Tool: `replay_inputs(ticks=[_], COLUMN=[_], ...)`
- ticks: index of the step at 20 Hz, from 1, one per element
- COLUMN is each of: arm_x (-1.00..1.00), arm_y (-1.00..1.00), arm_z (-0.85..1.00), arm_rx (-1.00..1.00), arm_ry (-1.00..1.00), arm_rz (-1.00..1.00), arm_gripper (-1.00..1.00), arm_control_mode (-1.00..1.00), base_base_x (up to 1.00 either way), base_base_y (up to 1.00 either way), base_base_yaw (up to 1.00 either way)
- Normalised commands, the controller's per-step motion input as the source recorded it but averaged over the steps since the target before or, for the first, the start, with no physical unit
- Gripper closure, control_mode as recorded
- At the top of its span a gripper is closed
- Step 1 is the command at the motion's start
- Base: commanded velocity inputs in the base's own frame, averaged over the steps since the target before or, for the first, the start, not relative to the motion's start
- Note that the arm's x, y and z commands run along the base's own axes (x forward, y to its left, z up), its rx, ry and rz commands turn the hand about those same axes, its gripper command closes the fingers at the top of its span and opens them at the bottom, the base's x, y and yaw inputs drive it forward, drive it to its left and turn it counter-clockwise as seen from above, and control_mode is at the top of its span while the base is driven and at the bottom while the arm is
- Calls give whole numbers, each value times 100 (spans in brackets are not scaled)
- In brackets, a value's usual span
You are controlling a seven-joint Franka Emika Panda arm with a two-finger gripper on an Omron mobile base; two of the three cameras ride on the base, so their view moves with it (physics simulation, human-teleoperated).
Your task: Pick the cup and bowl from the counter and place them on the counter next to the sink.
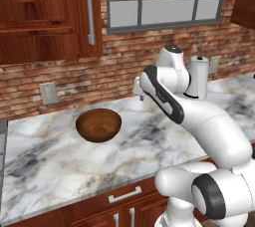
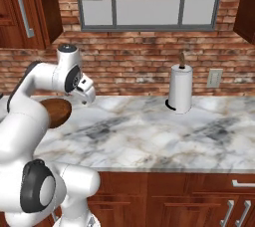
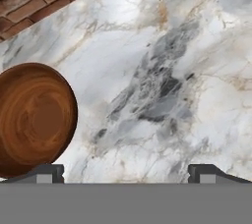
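From the left base view I see the arm [image 1: 199, 121] rising from the lower right, its upper link leaning forward and left over the counter [image 1: 50, 156], then bending at the elbow so the forearm runs back toward the brick wall [image 1: 124, 66]. The wrist sits high above the slab, with the hand turned downward. In the right base view the same hand hangs just right of the wrist joint, above the counter's left part, with the gripper [image 2: 88, 96] pointing down at the marble.

In the hand view the two fingertips [image 3: 47, 173] stand at opposite sides of the bottom edge, far apart, so I read the jaws as fully spread. Nothing lies between them but bare marble; the tool holds nothing.

The bowl [image 1: 98, 125] sits upright on the counter, left of the hand, well clear of the wall. In the hand view the bowl [image 3: 34, 120] lies at the left edge, just above the left fingertip, outside the gap between the tips. In the right base view the bowl [image 2: 55, 112] is partly hidden behind the arm's upper link.

A paper towel roll [image 2: 180, 90] stands upright on the counter near the wall, well to the right of the hand. An outlet [image 1: 49, 93] is set in the brick behind the bowl's side of the counter.
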Motion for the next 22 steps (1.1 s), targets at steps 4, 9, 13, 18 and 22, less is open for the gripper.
replay_inputs(ticks=[4,9,13,18,22], arm_x=[0,2,0,19,42], arm_y=[47,33,14,15,17], arm_z=[-33,-23,-17,-11,-6], arm_rx=[0,0,1,1,0], arm_ry=[0,0,0,2,10], arm_rz=[-11,0,0,1,1], arm_gripper=[-100,-100,-100,-100,-100], arm_control_mode=[-100,-100,-100,-100,-100], base_base_x=[0,0,0,0,0], base_base_y=[0,0,0,0,0], base_base_yaw=[0,0,0,0,0])
